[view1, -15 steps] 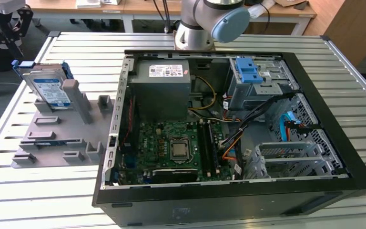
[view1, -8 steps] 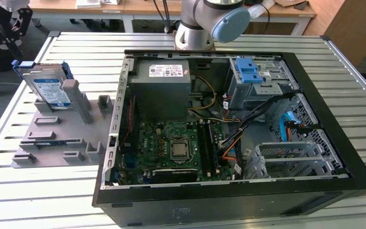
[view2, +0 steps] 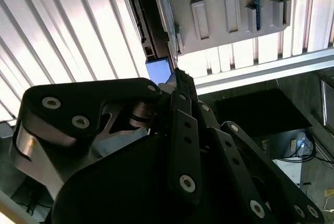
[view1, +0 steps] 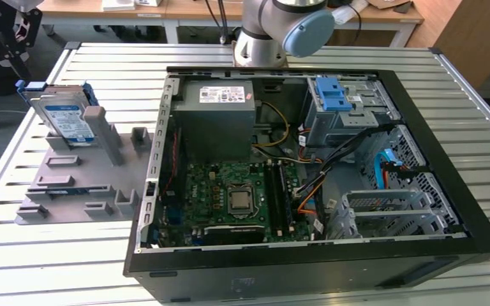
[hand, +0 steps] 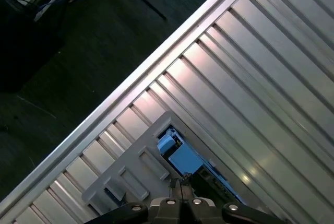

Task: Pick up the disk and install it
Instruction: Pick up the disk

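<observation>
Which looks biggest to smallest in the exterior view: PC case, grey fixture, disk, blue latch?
1. PC case, by far the largest.
2. grey fixture.
3. disk, standing upright in the fixture.
4. blue latch, smallest.
Disk and latch sit about equally far back, so nearness does not blur that pair.

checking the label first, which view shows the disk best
The exterior view: the disk stands on edge in the grey holder, label facing the camera. The first wrist view sees it from above; the second wrist view, a blue sliver.
</observation>
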Available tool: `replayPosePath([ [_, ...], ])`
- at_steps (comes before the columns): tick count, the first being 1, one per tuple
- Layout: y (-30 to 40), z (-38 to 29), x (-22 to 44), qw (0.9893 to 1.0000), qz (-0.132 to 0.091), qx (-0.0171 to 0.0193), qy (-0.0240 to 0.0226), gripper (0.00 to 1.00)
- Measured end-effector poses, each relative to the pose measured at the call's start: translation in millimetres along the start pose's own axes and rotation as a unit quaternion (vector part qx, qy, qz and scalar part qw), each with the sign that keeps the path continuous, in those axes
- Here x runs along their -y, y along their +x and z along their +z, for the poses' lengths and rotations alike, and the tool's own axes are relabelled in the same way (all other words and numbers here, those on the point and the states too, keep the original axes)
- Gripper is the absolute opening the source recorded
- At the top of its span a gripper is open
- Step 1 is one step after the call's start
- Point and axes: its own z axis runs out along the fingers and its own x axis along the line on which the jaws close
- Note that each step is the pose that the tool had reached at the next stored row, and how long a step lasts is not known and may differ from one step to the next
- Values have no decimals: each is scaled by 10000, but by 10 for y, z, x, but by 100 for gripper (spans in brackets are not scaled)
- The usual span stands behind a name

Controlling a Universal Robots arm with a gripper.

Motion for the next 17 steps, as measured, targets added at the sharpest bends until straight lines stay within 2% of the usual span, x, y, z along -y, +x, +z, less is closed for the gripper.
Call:
replayPosePath([
  [9, 0, 1, 0, 10000, -65, -2, 1, 11],
  [13, 0, 1, 0, 9995, -301, -11, 2, 11],
  [17, 0, 1, 0, 9981, -621, -24, 4, 11],
])
